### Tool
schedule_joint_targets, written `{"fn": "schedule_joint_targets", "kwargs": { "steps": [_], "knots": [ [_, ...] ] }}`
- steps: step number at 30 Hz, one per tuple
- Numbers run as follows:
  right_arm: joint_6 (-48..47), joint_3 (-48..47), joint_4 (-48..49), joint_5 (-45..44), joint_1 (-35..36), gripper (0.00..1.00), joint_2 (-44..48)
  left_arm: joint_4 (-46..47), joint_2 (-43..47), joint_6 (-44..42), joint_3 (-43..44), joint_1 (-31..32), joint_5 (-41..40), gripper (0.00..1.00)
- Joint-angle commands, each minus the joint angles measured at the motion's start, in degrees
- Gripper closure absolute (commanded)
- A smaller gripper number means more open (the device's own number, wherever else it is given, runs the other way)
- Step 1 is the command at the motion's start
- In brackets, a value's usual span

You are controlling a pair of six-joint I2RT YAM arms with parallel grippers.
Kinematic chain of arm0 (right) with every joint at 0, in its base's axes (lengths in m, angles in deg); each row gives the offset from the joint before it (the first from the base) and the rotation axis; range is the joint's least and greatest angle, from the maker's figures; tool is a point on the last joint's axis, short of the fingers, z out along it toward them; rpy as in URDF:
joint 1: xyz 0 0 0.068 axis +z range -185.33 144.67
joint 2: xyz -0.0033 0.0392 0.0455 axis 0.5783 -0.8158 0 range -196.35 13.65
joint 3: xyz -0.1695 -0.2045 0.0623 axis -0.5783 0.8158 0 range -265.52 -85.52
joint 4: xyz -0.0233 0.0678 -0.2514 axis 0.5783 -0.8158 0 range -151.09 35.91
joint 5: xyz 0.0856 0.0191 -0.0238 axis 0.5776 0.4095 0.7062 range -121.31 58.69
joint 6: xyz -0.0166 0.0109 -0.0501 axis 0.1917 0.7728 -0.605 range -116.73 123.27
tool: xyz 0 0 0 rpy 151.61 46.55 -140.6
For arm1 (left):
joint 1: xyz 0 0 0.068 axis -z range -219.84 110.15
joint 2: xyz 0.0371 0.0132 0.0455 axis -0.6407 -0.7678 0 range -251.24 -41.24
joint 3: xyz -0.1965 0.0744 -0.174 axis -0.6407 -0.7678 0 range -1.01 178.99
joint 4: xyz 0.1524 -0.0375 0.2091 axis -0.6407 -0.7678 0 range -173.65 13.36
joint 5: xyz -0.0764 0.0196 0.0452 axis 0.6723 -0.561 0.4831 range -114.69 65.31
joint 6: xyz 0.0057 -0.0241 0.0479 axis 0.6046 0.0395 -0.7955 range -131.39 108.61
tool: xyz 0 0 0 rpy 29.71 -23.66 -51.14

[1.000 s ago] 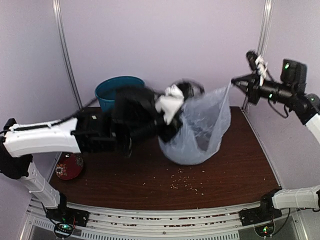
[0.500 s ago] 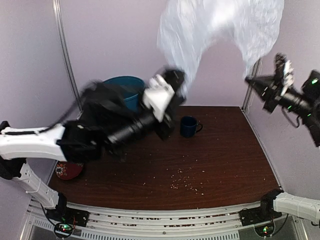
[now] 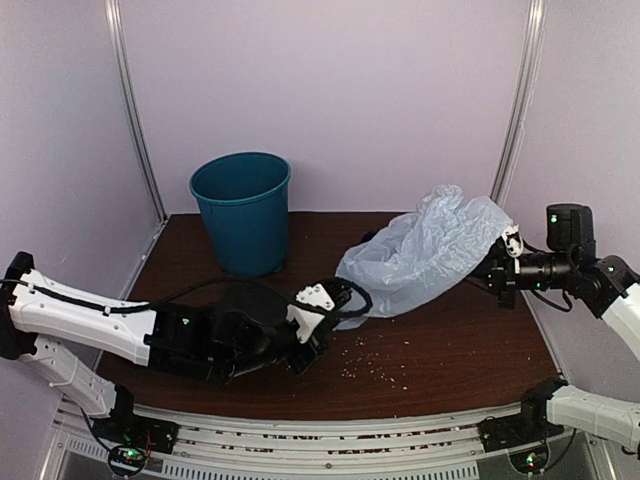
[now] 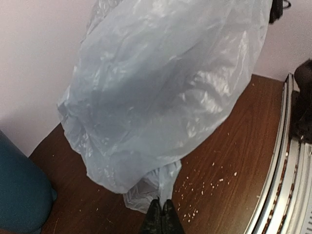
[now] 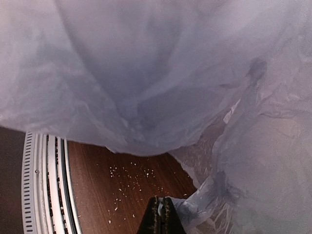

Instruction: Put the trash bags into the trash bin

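Note:
The pale blue-grey trash bag [image 3: 425,250] billows, stretched over the table's right half between both grippers. My left gripper [image 3: 352,300] is shut on the bag's lower left edge, well above the table top. My right gripper [image 3: 497,272] is shut on its right edge near the table's right side. The teal trash bin [image 3: 240,210] stands upright at the back left, apart from the bag. In the left wrist view the gripper [image 4: 162,207] pinches a fold of the bag [image 4: 165,92], with the bin [image 4: 19,190] at lower left. In the right wrist view the gripper [image 5: 161,202] pinches the bag [image 5: 161,73].
Pale crumbs [image 3: 375,365] are scattered on the brown table in front of the bag. My left arm [image 3: 180,335] reaches across the table's front left. The metal rail at the near edge shows in the left wrist view [image 4: 287,161] and the right wrist view [image 5: 44,185].
The bag, flung high above the table half a second ago, has come down. Both grippers have dropped with it. The small dark mug is now hidden behind the bag.

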Motion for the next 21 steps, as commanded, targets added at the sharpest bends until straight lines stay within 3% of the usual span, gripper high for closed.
{"fn": "schedule_joint_targets", "kwargs": {
  "steps": [1,9,13,16,21],
  "knots": [
    [5.38,2.99,3.65,-2.52,0.18,1.0,-2.25,3.9,0.2,5.6,1.9,-1.63,-1.26,1.0],
    [7.35,3.49,3.86,-11.94,0.46,1.0,-13.34,8.88,-3.24,8.94,1.6,-3.28,4.32,1.0],
    [2.55,-0.24,-5.56,-16.53,4.57,1.0,-22.19,8.85,-4.36,7.5,3.92,-3.27,7.28,1.0],
    [-1.75,-4.39,-12.68,-15.12,7.98,1.0,-27.78,8.53,-3.22,3.85,7.47,-3.4,4.14,1.0],
    [-2.13,-15.02,-15.84,-11.83,9.6,1.0,-27.43,6.04,-3.74,-3.45,20.5,-6.79,2.01,1.0]
  ]
}}
